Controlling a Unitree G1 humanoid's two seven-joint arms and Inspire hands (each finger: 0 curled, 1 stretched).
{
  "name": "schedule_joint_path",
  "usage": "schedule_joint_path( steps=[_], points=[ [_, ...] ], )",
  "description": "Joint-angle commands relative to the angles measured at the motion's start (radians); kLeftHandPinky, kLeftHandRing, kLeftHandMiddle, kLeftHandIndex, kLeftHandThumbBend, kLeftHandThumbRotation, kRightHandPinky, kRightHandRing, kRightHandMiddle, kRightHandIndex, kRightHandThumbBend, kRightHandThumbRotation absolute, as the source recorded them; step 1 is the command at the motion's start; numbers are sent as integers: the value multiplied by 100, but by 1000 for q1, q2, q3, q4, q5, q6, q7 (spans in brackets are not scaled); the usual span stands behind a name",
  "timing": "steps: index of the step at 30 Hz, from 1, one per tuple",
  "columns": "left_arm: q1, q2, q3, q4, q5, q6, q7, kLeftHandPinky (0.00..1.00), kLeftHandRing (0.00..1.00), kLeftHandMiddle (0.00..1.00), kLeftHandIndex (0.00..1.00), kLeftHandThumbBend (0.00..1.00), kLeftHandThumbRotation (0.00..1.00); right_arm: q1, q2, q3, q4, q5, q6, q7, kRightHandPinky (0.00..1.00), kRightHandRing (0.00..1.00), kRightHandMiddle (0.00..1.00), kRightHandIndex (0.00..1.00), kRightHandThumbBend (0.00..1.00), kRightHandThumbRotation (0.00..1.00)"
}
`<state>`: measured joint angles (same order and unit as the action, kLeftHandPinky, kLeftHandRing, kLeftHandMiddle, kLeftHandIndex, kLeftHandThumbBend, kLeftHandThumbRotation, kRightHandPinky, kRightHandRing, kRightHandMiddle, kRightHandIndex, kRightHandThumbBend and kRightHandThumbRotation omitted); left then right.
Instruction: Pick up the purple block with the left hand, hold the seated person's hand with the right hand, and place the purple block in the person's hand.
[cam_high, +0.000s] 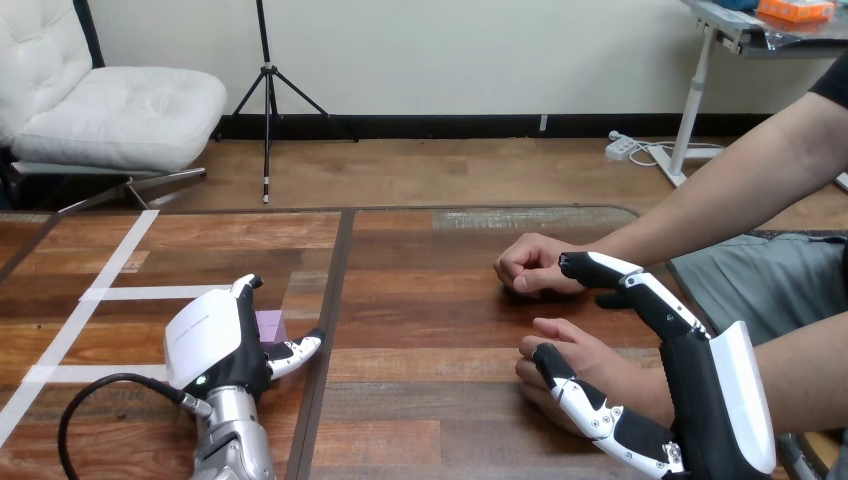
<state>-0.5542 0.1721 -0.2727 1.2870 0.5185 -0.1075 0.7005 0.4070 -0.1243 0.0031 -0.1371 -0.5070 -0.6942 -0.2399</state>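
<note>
right hand (700, 395), lower right: fingers (640, 285) nearly straight and set wide from the thumb. the person's near hand (575, 355) lies below fingers and thumb. beyond the fingertips, at their wrist side, the person's far hand (528, 265) rests as a fist on the surface (430, 300). left hand (215, 340): fingers open wide round the purple block (270, 325), which sits on the surface between fingers and thumb.

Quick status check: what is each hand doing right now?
Left hand: against the purple block; grip cannot be told.
Right hand: open, thumb and fingers in the air above the person's nearer hand, not closed on it.
</note>
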Motion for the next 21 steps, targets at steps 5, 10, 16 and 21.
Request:
schedule_joint_path(
  steps=[5, 10, 16, 21],
  points=[
    [-83, 21, -8, 0, 7, -8, -9, 76, 80, 83, 82, 64, 35, -26, -4, -5, -48, 14, 0, -2, 69, 75, 75, 75, 48, 27],
    [-88, 24, -13, 2, 11, 1, -25, 77, 81, 82, 82, 64, 35, -26, -4, -4, -48, 20, 0, 1, 69, 75, 75, 75, 48, 28],
    [-92, 29, -17, 2, 14, 6, -48, 77, 81, 82, 82, 63, 35, -27, -4, -4, -46, 22, -2, 1, 69, 75, 75, 74, 49, 29],
    [-96, 33, -22, 2, 18, 15, -61, 77, 81, 83, 82, 63, 35, -25, -5, -4, -50, 20, 3, 3, 69, 76, 75, 75, 48, 29]
  ],
)
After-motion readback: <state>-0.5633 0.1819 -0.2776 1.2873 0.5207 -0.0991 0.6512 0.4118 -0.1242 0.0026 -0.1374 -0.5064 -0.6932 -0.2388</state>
